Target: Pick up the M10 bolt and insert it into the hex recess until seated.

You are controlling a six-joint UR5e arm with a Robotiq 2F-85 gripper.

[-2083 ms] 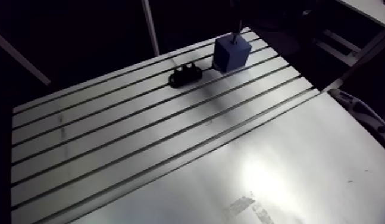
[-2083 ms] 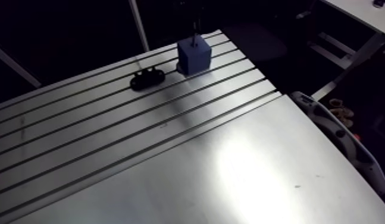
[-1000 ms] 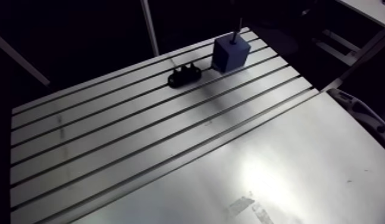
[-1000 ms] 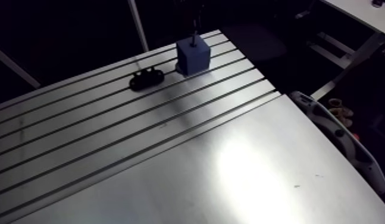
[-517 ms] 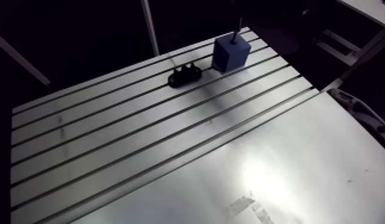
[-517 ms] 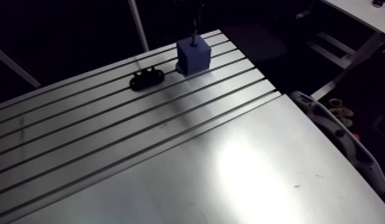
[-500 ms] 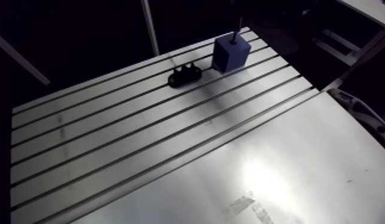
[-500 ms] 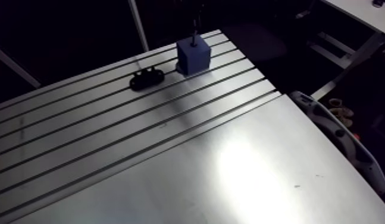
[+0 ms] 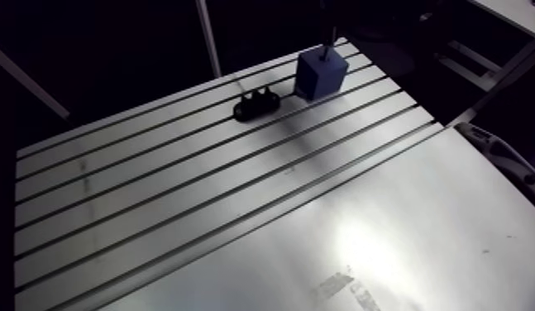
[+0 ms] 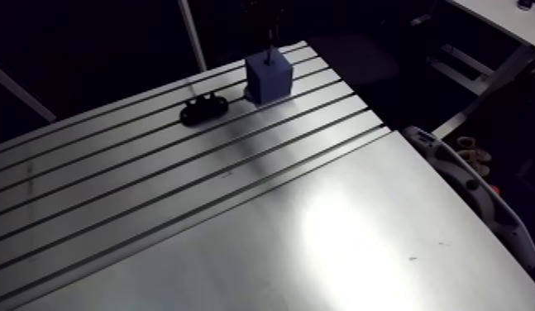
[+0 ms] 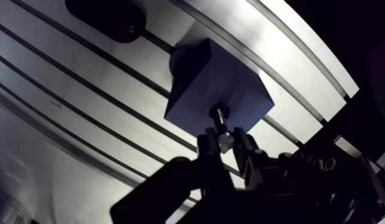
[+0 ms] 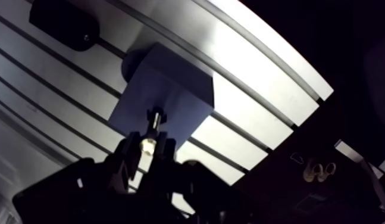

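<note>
One M10 bolt (image 11: 219,121) in the hand (image 11: 225,142), tip at blue block (image 11: 212,83)

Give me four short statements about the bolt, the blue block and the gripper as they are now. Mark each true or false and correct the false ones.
1. The gripper is shut on the bolt. True.
2. The bolt lies flat on the table. False: it is held between the fingers, with its far end at the top face of the blue block.
3. The black fixture sits on top of the blue block. False: it lies on the table beside the block.
4. The blue block stands on the slotted table. True.
</note>
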